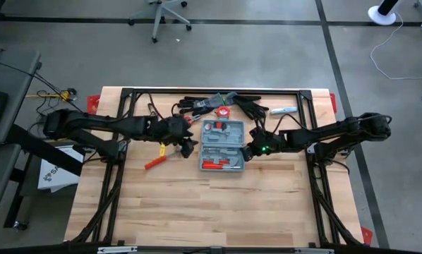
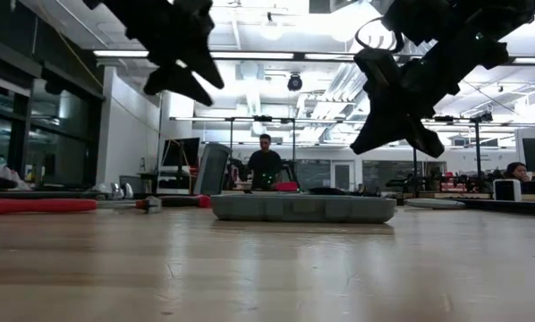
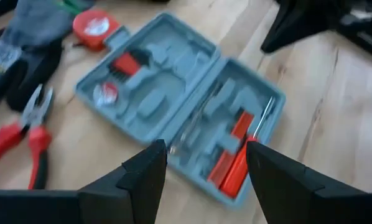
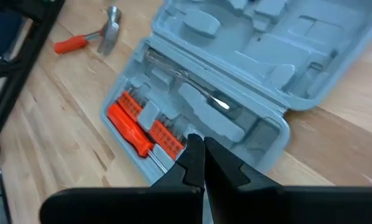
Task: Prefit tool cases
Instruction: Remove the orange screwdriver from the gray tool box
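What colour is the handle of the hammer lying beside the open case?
Orange-red handle on the metal-headed hammer; right wrist view shows it best.

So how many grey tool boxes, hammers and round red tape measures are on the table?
Tool case: 1
Hammer: 1
Tape measure: 1
Total: 3

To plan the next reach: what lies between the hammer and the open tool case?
Only the left pincer, held above bare wood; the high view shows hammer and tool case.
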Motion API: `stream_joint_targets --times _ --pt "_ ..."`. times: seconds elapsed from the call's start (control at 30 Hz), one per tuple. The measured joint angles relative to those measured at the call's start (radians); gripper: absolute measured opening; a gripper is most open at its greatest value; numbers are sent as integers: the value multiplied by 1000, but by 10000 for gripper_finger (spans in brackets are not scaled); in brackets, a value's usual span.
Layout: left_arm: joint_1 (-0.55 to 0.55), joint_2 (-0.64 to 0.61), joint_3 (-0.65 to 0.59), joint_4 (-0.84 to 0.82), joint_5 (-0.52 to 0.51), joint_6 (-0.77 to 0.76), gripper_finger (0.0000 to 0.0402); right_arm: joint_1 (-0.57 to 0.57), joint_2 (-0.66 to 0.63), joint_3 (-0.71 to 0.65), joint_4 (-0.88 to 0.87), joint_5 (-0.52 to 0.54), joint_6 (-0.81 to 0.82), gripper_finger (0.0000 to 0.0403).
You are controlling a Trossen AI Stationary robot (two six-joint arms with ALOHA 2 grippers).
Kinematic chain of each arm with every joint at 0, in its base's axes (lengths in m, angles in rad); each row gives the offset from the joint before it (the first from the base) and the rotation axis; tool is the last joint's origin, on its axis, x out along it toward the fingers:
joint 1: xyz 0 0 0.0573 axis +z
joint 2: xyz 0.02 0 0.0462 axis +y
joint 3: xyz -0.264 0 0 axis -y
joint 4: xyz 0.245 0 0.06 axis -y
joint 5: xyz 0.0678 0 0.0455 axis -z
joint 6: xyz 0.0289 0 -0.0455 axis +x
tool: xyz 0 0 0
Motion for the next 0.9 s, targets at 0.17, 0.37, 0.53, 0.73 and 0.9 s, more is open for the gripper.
stream_joint_targets --times 0.17,0.37,0.53,0.73,0.9 --pt "11 86 0 124 59 31 209 0 0 0 43 -3 5 0" --pt "11 236 0 207 192 71 209 0 0 0 43 -17 5 0" --pt "17 334 44 154 210 157 209 0 3 0 38 -17 5 0" --pt "24 382 105 85 209 207 209 3 56 80 -105 -46 -17 0" --pt "19 383 111 99 215 270 209 27 151 191 -181 -47 -118 0"
